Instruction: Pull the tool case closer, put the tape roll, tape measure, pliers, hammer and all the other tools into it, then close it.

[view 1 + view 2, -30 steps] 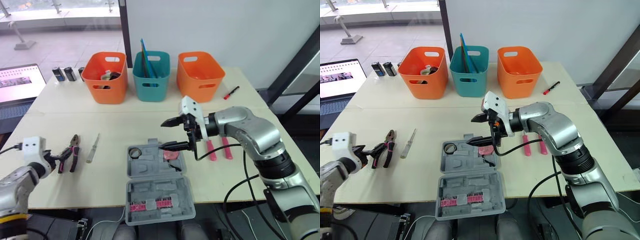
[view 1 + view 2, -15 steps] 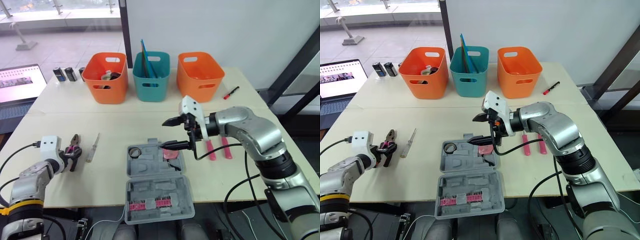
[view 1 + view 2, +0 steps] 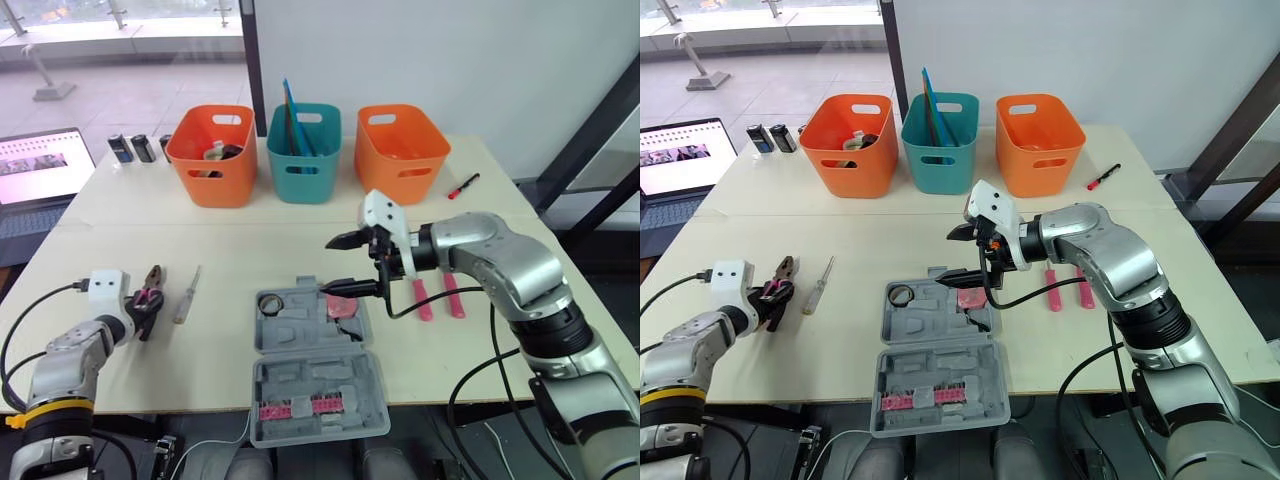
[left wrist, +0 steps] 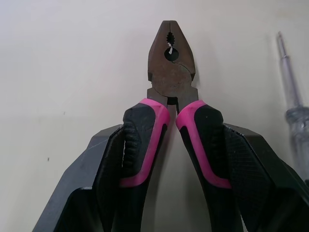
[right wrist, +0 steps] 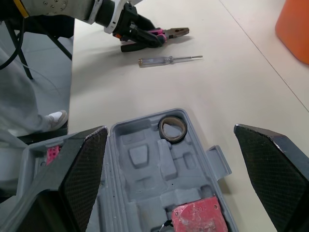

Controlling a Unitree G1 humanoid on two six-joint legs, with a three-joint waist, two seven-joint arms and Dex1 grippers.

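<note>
Left pincer (image 4: 174,131): pressed onto the handles of the pliers (image 4: 170,72), which lie flat on the table (image 3: 230,240) with their nose pointing away from it.
Screwdriver (image 3: 186,295): just beside the pliers, lying between the left pincer and the tool case (image 3: 310,375).
Right pincer (image 3: 328,266): spread wide and holding nothing, above the case's far edge.
Tool case: open flat beneath the right pincer. The tape roll (image 5: 173,128) sits in the far corner toward the left pincer, and a red squarish tool (image 5: 198,215) is under the right pincer.
Cable (image 3: 400,310): black, hangs from the right pincer's wrist past the case corner.
Pink-handled tools (image 3: 422,300): two, on the table beyond the right pincer's wrist, away from the case.
Bins (image 3: 303,152): three in a row, well beyond both pincers.
</note>
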